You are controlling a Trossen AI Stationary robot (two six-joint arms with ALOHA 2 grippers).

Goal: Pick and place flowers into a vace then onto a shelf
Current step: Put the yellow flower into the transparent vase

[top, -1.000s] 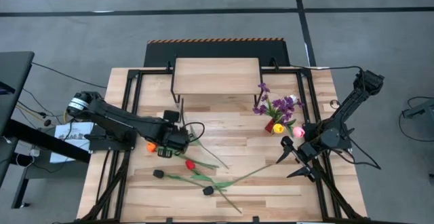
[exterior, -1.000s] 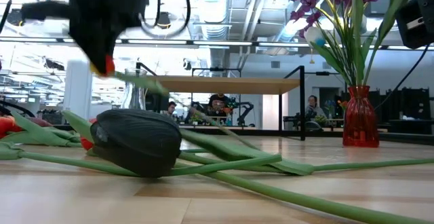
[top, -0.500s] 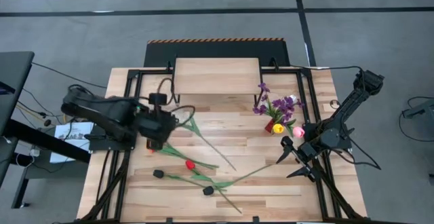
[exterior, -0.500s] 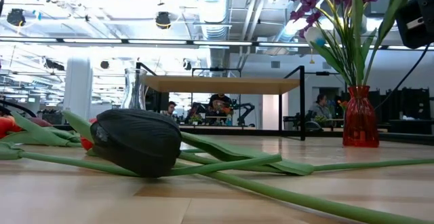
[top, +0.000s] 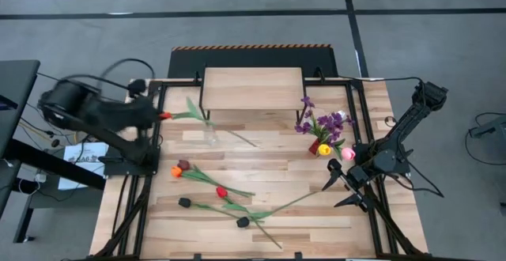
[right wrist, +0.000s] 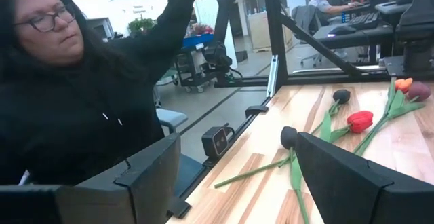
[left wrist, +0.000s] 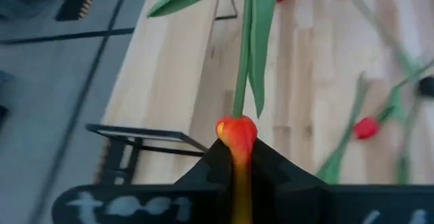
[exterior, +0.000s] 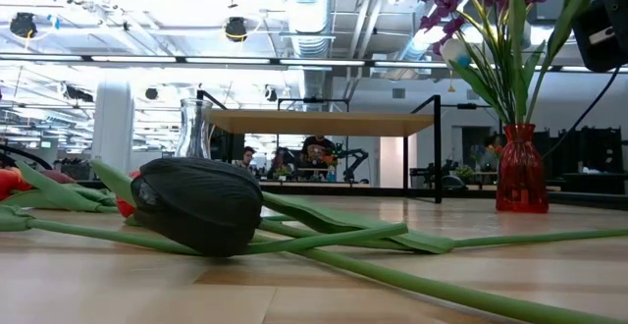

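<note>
My left gripper [top: 160, 115] is raised over the table's far left part, shut on an orange-red flower [top: 213, 126]. The flower's green stem reaches right, over a clear glass vase [top: 211, 138]. My right gripper [top: 348, 190] waits open near the table's right edge. A red vase [top: 319, 147] holds purple sprigs and yellow and pink heads. The wooden shelf [top: 253, 88] stands at the far edge. Several more flowers lie flat on the boards: a dark red one [top: 181, 166], a red one [top: 222, 191] and two black ones [top: 184, 202]. My left gripper pinches the orange-red flower by its head [left wrist: 236, 132], which sits between the two fingers [left wrist: 210, 163]. The stem [left wrist: 243, 61] and its leaves run straight out from the fingertips, along the fingers. The flower is lifted above the table.
A black flower head [exterior: 201, 204] lies right before the low camera. A person in dark clothes [right wrist: 74, 108] stands beside the table's near right edge, one arm raised. Black frame bars run along both table sides. Bare boards show between the shelf and the lying flowers.
My left gripper has risen from among the lying flowers and swung toward the table's far left corner. It has carried the orange-red flower up clear of the table. The stem now points right across the clear vase. The arm has left the low view.
</note>
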